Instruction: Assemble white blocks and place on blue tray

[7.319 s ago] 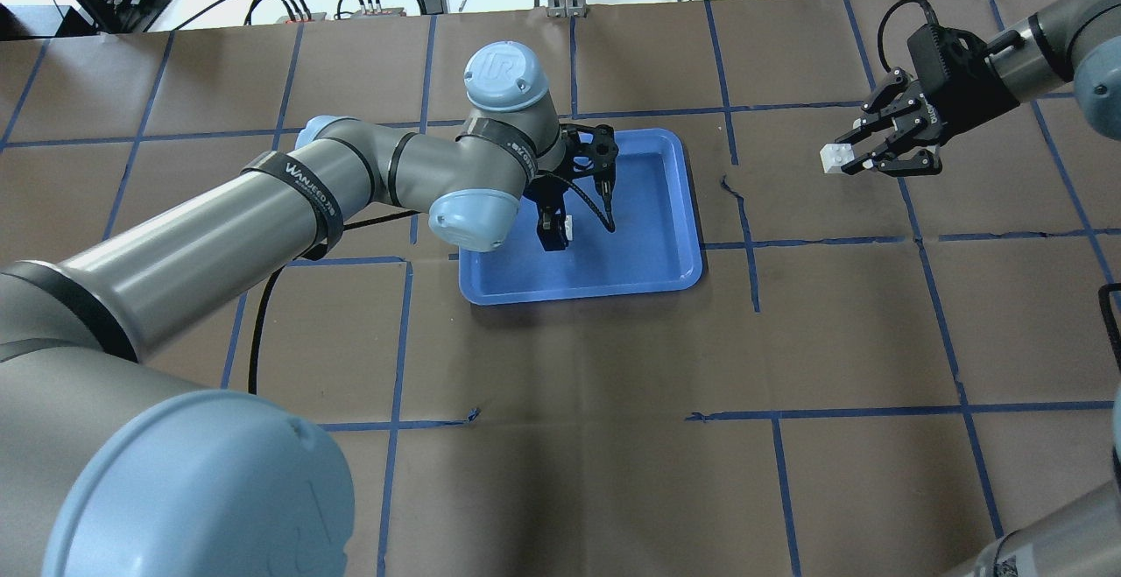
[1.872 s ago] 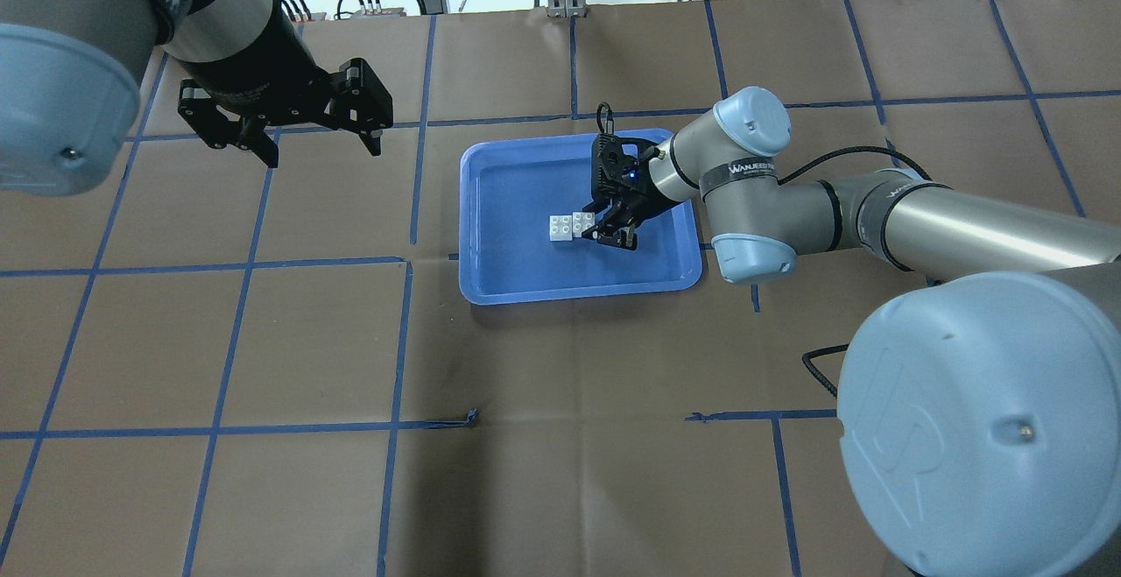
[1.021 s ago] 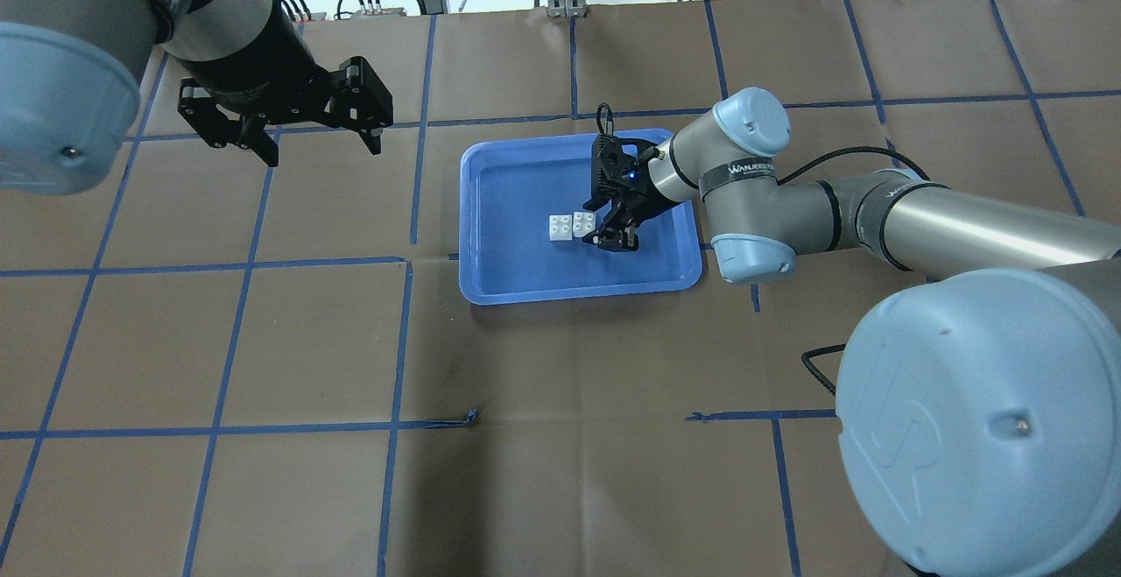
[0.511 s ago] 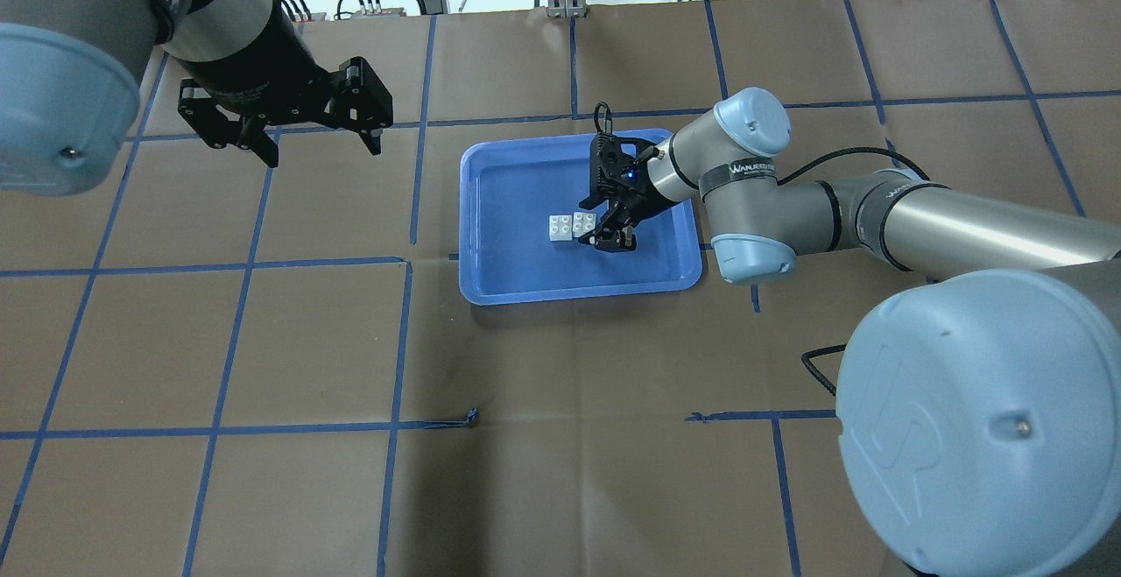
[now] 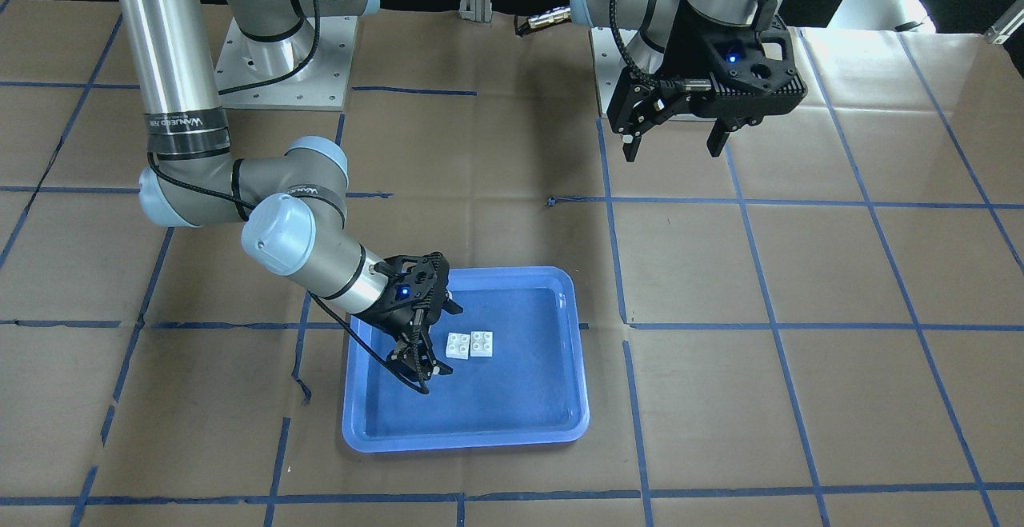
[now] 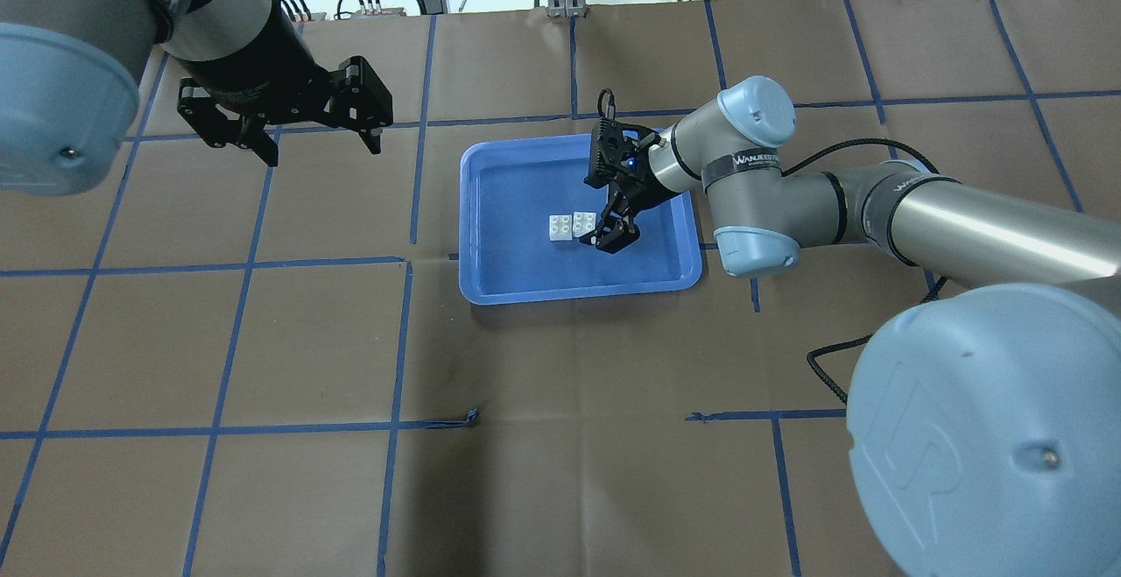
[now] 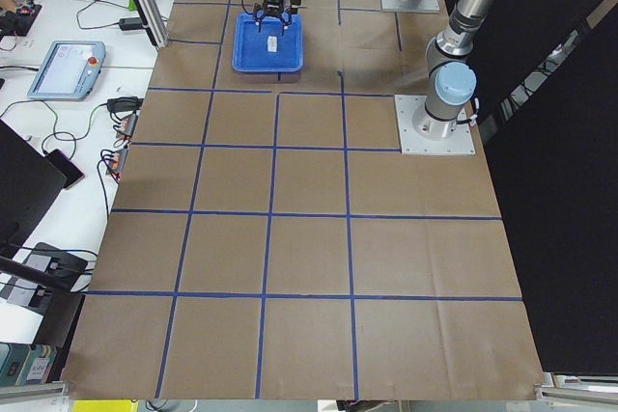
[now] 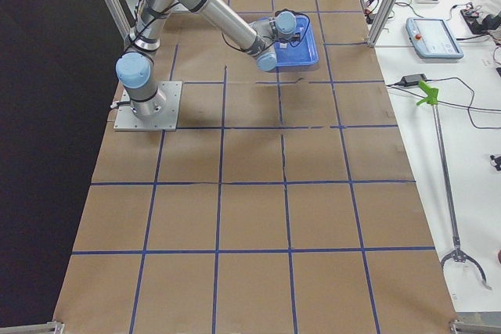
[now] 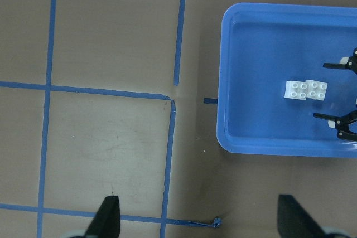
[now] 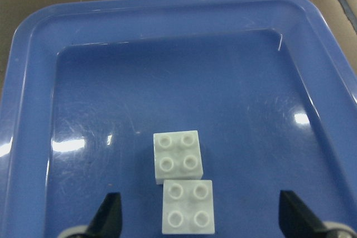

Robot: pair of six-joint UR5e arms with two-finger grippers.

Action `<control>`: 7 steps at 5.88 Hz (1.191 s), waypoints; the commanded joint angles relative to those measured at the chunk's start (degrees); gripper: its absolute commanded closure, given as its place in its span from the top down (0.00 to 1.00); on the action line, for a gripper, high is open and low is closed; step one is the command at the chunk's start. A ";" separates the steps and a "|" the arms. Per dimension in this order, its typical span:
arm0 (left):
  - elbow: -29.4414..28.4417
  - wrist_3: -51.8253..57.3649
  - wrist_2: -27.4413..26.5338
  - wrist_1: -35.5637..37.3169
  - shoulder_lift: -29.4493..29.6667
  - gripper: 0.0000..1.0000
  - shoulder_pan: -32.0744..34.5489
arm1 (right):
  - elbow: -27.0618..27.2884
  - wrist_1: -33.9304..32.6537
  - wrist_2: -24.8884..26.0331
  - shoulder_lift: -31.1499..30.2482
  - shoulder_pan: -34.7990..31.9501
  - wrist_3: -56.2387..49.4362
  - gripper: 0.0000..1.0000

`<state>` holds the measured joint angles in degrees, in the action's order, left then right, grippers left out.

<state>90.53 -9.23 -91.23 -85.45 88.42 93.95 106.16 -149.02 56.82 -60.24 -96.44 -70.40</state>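
Two white blocks (image 6: 572, 227) lie studs-up on the floor of the blue tray (image 6: 525, 284), side by side rather than stacked, so that together they make one short row. Seen from overhead, the long axis of that row runs along the tray's long side, roughly midway between its long rims and near the middle of its length. In the right wrist view the row points straight away from the camera: the nearer block (image 10: 188, 207) is shifted slightly sideways from the farther one (image 10: 177, 156), and their facing edges meet or very nearly meet. The right gripper (image 6: 610, 231) reaches into the tray at the row's right-hand end with its jaws spread wider than a block and nothing held. Its fingers (image 10: 109, 215) stand either side of the nearer block with bare blue between them and it, touching neither block. Whether the tips are down at block level or above it, I cannot tell. The left gripper (image 6: 322, 150) hangs wide open and empty over the brown, blue-taped worktop (image 6: 560, 367), well apart from the tray on the robot's left.
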 commanded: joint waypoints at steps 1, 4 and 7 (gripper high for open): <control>0.09 0.00 0.00 0.02 0.00 0.99 0.00 | -0.78 12.78 6.17 -8.44 0.11 14.17 1.00; 0.09 0.00 0.00 0.11 0.00 0.99 0.00 | -8.23 33.71 25.54 -19.26 1.25 41.74 1.00; 0.17 0.00 -0.09 0.11 0.00 0.99 0.00 | -19.20 59.37 31.77 -24.65 3.80 67.63 1.00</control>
<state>90.68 -9.23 -91.30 -85.34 88.42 93.95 90.66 -97.90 87.99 -83.37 -93.23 -8.69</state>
